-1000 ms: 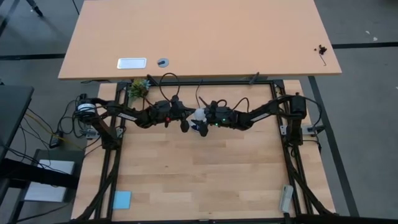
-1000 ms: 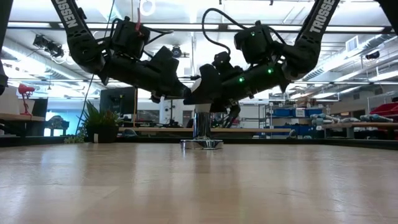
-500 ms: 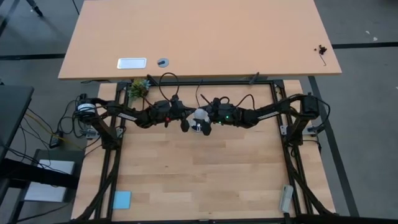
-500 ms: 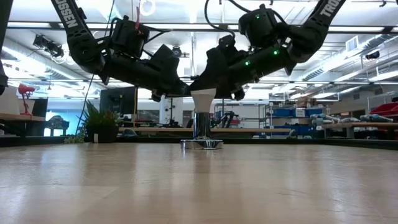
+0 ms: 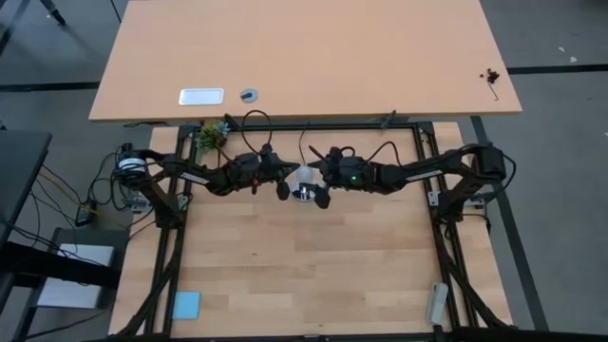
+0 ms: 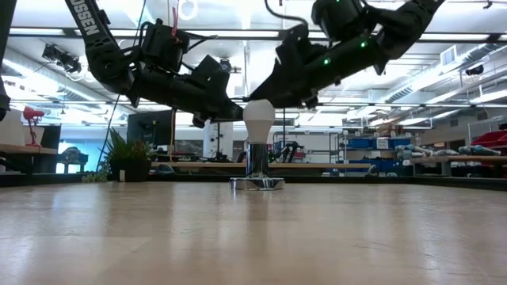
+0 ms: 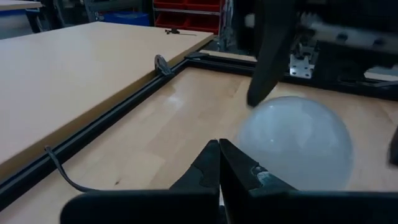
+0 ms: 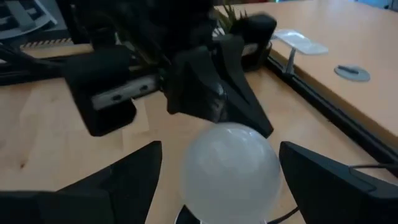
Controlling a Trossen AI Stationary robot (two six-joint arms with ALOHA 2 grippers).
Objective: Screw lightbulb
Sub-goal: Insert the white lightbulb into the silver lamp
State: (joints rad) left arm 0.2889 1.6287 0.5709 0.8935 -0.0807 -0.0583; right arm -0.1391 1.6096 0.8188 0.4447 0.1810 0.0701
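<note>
The white frosted lightbulb (image 6: 258, 119) stands upright with its narrow end down in the chrome socket post (image 6: 256, 162), whose round foot rests on the wooden table. My right gripper (image 8: 219, 149) is open and hangs just above and to the right of the lightbulb (image 5: 302, 177), with one finger on each side of its dome and apart from it. My left gripper (image 7: 219, 149) is shut, and its tips are level with the lightbulb's left side (image 6: 234, 115). My left gripper comes in level from the table's left, its shut fingertips (image 7: 214, 163) right beside the lightbulb's left flank (image 7: 249, 134). I cannot tell whether they touch it.
A second, lighter table (image 5: 313, 57) lies beyond the black frame rail, with a white plate (image 5: 201, 96) and a grey disc (image 5: 249, 95) on it. A small plant (image 5: 213, 133) stands at the far left. A blue pad (image 5: 186, 304) lies at the near left. The near half of the table is bare wood.
My right gripper has risen from around the lightbulb to above it, drawing back a little toward the table's right and rolling slightly. The lightbulb, hidden between the fingers before, now shows whole and stays upright in the socket.
</note>
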